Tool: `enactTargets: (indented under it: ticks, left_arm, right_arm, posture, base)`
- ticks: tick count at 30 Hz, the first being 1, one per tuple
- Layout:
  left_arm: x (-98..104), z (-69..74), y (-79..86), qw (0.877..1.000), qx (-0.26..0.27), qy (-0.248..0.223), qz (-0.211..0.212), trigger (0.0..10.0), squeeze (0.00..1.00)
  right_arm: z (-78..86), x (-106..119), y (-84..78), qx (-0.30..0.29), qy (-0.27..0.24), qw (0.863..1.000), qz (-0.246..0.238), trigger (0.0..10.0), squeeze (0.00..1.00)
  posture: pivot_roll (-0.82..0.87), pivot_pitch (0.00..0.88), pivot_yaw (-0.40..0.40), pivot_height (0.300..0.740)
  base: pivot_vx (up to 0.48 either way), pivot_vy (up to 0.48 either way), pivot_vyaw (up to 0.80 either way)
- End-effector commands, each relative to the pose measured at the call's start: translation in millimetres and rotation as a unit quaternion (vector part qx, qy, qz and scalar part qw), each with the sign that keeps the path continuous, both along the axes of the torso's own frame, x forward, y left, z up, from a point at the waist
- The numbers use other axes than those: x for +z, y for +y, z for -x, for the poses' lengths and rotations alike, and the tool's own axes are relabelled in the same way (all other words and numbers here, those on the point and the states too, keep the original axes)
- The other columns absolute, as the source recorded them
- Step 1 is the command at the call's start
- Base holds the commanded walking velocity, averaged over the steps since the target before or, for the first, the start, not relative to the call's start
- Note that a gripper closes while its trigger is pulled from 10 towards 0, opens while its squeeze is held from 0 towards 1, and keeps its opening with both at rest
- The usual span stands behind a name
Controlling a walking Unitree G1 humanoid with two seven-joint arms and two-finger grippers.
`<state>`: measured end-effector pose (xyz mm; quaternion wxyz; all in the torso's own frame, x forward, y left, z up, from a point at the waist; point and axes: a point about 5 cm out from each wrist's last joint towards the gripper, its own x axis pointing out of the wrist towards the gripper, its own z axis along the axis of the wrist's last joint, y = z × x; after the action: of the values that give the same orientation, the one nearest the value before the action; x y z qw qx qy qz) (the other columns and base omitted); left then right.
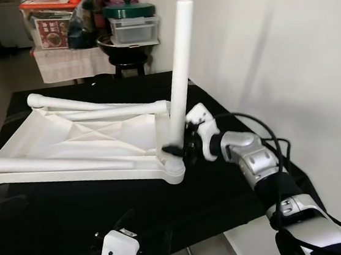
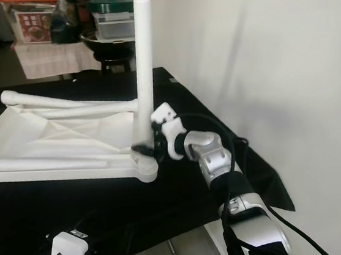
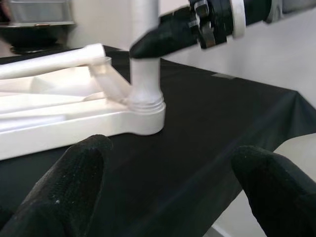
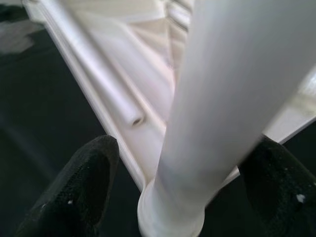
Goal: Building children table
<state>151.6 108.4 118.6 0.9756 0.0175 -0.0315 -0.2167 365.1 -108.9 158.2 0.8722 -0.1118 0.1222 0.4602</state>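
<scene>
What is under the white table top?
A black cloth lies under the upside-down table top and spreads out past its edges. What the cloth rests on is covered. The right gripper has its open fingers around the upright leg at the corner.

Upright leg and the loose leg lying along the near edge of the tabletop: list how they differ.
The upright leg stands in the corner socket of the upside-down tabletop; the loose leg lies flat on it. The right gripper has its fingers around the upright leg near its base; nothing holds the loose leg. The upright leg's foot points up, the loose leg's sideways. Both are plain white round tubes, alike in look.
</scene>
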Motion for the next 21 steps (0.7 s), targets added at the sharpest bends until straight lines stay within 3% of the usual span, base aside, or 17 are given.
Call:
enactTargets:
  ticks: [1,13,21]
  left_arm:
    - [-0.7,1.0,-3.7,1.000,-0.006,0.006,0.006,10.0,0.00]
    - [-0.2,1.8,-9.2,1.000,-0.021,0.003,0.016,10.0,0.00]
    - [0.4,3.3,-11.7,1.000,-0.020,0.003,0.021,10.0,0.00]
  right_arm:
    - [1.6,-6.4,7.3,0.037,0.004,0.999,0.023,10.0,0.00]
    - [-5.4,-8.0,19.2,0.048,-0.007,0.999,0.015,10.0,0.00]
    - [-9.2,-4.2,39.5,0.010,-0.011,0.997,-0.072,10.0,0.00]
  posture:
    - [-0.02,0.000,-0.125,0.740]
    - [-0.01,0.000,-0.131,0.740]
    - [-0.02,0.005,-0.138,0.740]
  base:
    - [0.000,0.000,0.00]
    - [0.000,0.000,0.00]
    - [0.000,0.000,0.00]
